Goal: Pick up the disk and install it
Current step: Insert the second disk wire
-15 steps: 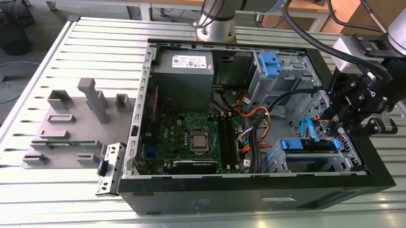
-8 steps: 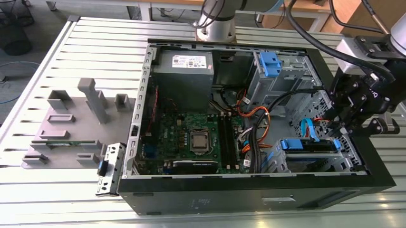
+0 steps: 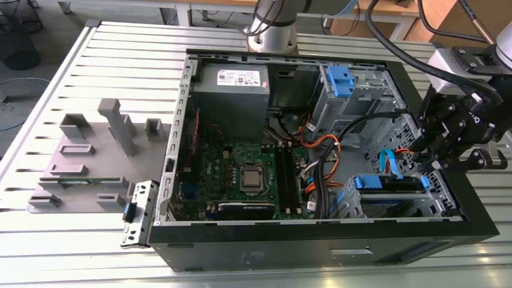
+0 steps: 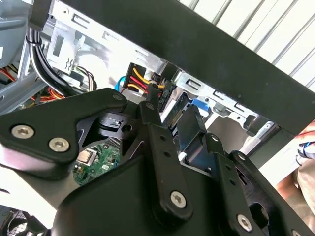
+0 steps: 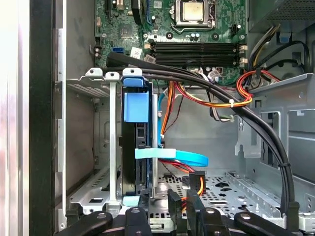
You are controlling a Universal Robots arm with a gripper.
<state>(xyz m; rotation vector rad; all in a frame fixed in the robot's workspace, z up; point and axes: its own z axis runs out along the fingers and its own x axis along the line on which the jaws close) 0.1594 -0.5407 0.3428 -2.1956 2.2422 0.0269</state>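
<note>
The disk sits on its edge in the metal cage, near the gripper. The gripper is partly open. The black cables beside the cage could snag.

Even bright light in the exterior view; both wrist views blown out, perhaps overexposed, at 1 edge

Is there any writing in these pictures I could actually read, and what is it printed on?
Some can be read.
White sticker on the grey metal power-supply box: print too small.
Green circuit board: "DELL" readable.
Black computer case: front label unreadable.
</note>
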